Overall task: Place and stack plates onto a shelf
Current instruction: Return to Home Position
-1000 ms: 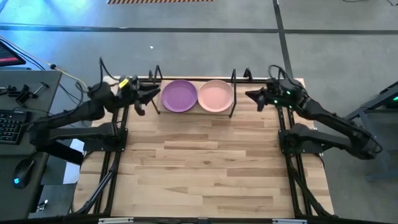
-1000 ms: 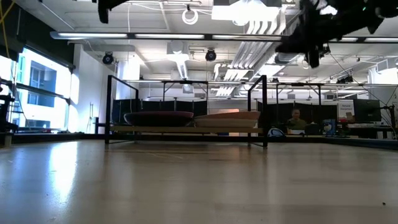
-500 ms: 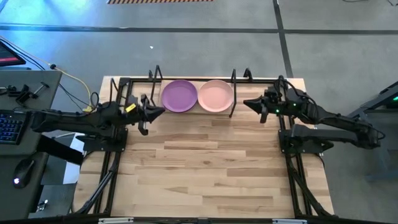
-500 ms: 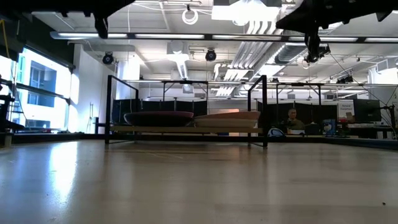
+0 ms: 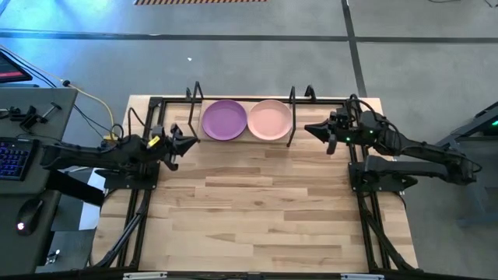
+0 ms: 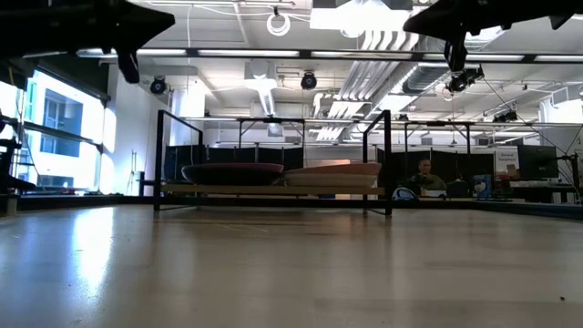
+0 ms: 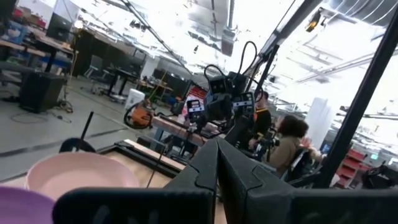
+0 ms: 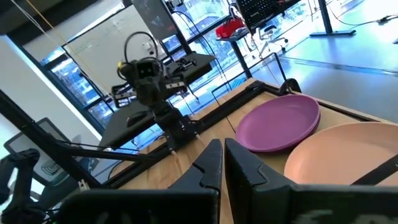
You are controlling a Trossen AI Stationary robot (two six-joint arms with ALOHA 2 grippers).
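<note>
A purple plate [image 5: 224, 120] and a pale pink plate [image 5: 271, 120] lie side by side on the shelf [image 5: 241, 138], a wood board in a black wire frame at the table's far edge. Both show in the right wrist view, purple plate [image 8: 280, 122] and pink plate [image 8: 339, 155], and in the low view [image 6: 234, 170], [image 6: 332, 169]. My left gripper [image 5: 191, 143] hangs shut and empty left of the shelf, near its front left corner. My right gripper [image 5: 309, 129] hangs shut and empty right of the shelf. The shut fingers show in each wrist view [image 7: 217, 163], [image 8: 222, 158].
The wide wooden tabletop [image 5: 257, 210] spreads in front of the shelf. A desk with a keyboard [image 5: 12, 155] and mouse stands left of the table. People sit in the room beyond the table [image 6: 426, 173].
My left gripper has shut and drawn back from the shelf's left end toward the table's near and left side, the arm folding lower. My right gripper has pulled slightly back from the shelf's right end and settled. Both plates stay still.
</note>
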